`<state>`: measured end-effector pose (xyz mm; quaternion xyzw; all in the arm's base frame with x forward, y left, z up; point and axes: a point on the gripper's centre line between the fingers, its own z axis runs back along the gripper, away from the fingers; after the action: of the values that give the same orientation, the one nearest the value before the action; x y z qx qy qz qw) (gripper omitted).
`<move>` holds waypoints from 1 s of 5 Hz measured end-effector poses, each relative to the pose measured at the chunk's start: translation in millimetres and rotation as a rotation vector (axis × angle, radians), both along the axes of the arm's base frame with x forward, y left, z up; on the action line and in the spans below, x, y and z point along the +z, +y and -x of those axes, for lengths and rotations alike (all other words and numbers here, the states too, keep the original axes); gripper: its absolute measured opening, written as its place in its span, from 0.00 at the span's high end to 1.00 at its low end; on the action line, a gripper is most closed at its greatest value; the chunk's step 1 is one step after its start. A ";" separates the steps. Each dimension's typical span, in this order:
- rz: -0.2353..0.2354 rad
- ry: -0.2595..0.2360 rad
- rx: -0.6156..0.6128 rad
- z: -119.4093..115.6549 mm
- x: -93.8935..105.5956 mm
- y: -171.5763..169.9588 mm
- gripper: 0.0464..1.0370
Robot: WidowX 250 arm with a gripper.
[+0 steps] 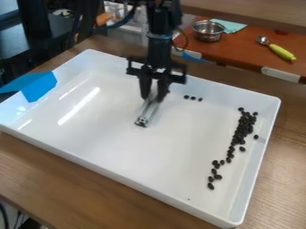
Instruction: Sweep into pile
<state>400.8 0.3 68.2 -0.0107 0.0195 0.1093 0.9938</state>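
The black gripper [154, 95] hangs over the upper middle of the white tray [119, 147], shut on a silver-grey bar-like tool [148, 112]. The tool slants down and to the left from the fingertips, its dark lower end at or just above the tray floor. Many small dark beans [242, 129] lie in a long, uneven band near the tray's right wall, thicker at the top and looser toward the bottom. Several stray beans [193, 98] sit in a short row to the right of the gripper. A tiny dark speck is on the floor near the front.
Tray walls rise on all sides, with blue material [40, 86] over the left corner. Behind the tray, a metal bowl [208, 30], a teal cloth [231, 26] and a spoon with a yellow-green handle [281, 52] rest on a reddish-brown surface.
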 end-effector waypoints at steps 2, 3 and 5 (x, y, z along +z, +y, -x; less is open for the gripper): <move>0.029 -0.009 -0.042 0.8 -1.3 -44.3 0.71; 0.042 -0.017 -0.035 1.1 -1.0 -58.7 0.71; 0.061 -0.050 -0.114 7.0 -1.5 -103.8 0.71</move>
<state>393.8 -103.5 66.6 -0.0423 -0.0013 0.0517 0.9978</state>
